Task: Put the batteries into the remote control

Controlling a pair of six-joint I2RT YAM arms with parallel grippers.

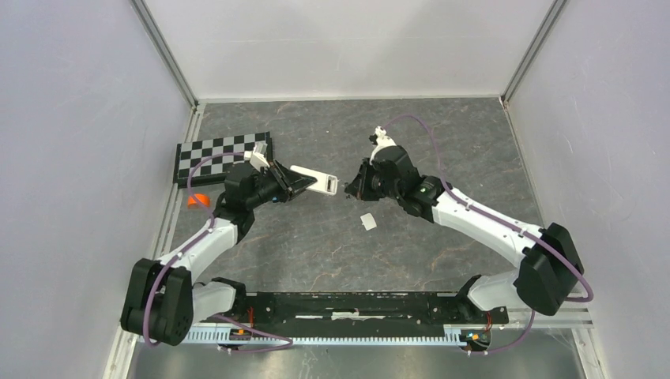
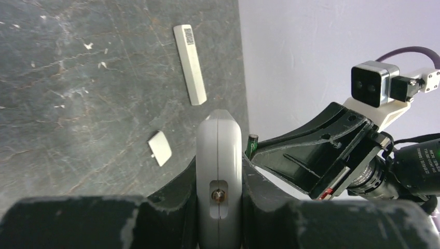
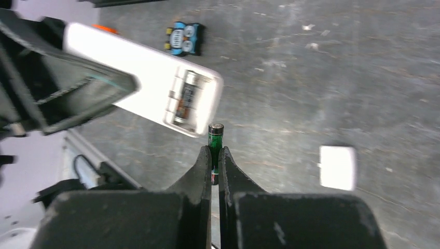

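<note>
My left gripper [image 1: 288, 183] is shut on a white remote [image 1: 314, 183] and holds it above the table, its open end toward my right gripper. In the right wrist view the remote [image 3: 145, 78] shows an open compartment with one battery [image 3: 184, 98] lying in it. My right gripper [image 3: 214, 153] is shut on a green battery [image 3: 215, 136], whose tip sits just off the remote's end. In the left wrist view the remote [image 2: 218, 155] stands between the fingers [image 2: 270, 187], and the battery tip [image 2: 252, 142] shows beside it. The right gripper [image 1: 355, 189] is close to the remote.
The white battery cover [image 1: 368, 222] lies on the dark table below the grippers; it also shows in the right wrist view [image 3: 338, 167]. A checkerboard [image 1: 223, 154] lies at the back left, with an orange object [image 1: 197, 200] near it. A small blue item [image 3: 183, 39] and a white strip [image 2: 190, 65] lie on the table.
</note>
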